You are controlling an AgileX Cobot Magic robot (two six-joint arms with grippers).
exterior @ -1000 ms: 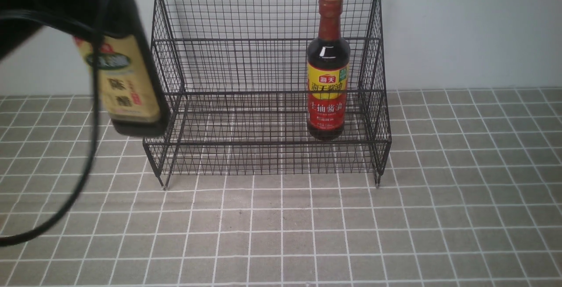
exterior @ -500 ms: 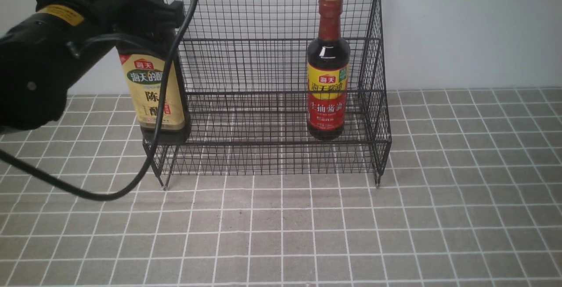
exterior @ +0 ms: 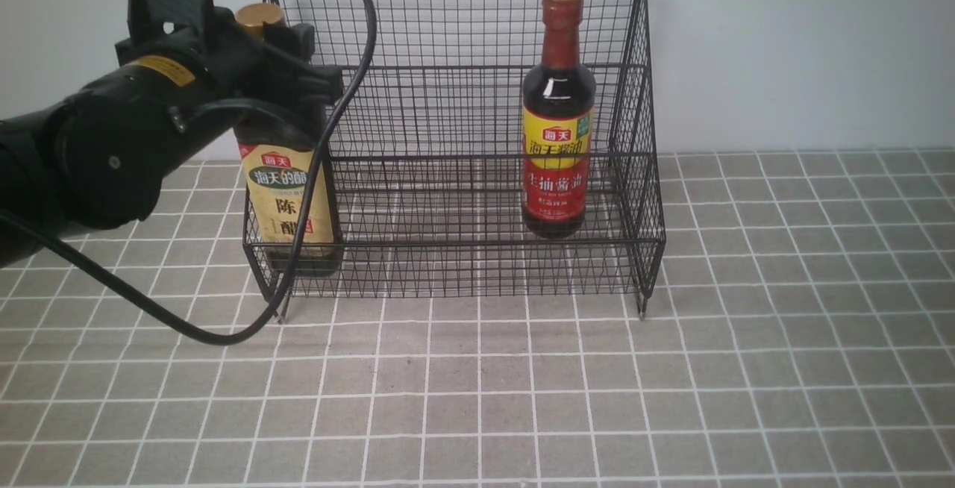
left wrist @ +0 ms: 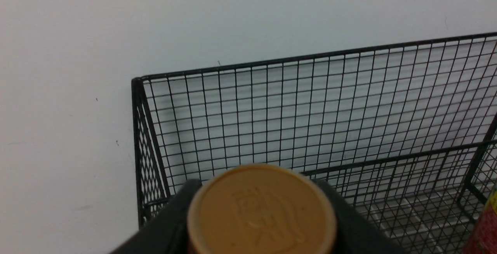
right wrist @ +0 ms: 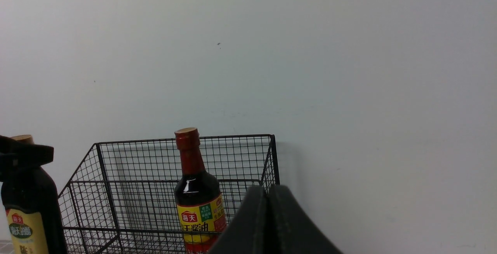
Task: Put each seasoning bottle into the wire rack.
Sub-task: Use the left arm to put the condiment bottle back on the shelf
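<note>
At the left end of the wire rack (exterior: 455, 100), the left end effector (exterior: 272, 63) was clenched on the neck of the broad bottle (exterior: 287, 197), just under its gold cap (exterior: 260, 16). The bottle hung upright with its base behind the front mesh of the lower tier, in the left corner. Whether it already rested on the wire could not be told. The slim bottle (exterior: 557, 111) stood upright on the upper, rear tier towards the right end, well apart from it. The right end effector (right wrist: 268, 223) showed only in its own wrist view, fingers pressed together on nothing.

This looked like the last step of the task: setting down the second bottle. The next move probably called for easing it down until the tier carried it, then letting go and lifting straight up, clear of the cap and the rack's side, so the bottle would not tip.

Half a second before, the bottle had been higher and further left, its base over the rack's front left corner. A second before, it had been tilted and outside the rack. The slim bottle, the rack and the counter (exterior: 671, 368) had not changed.
</note>
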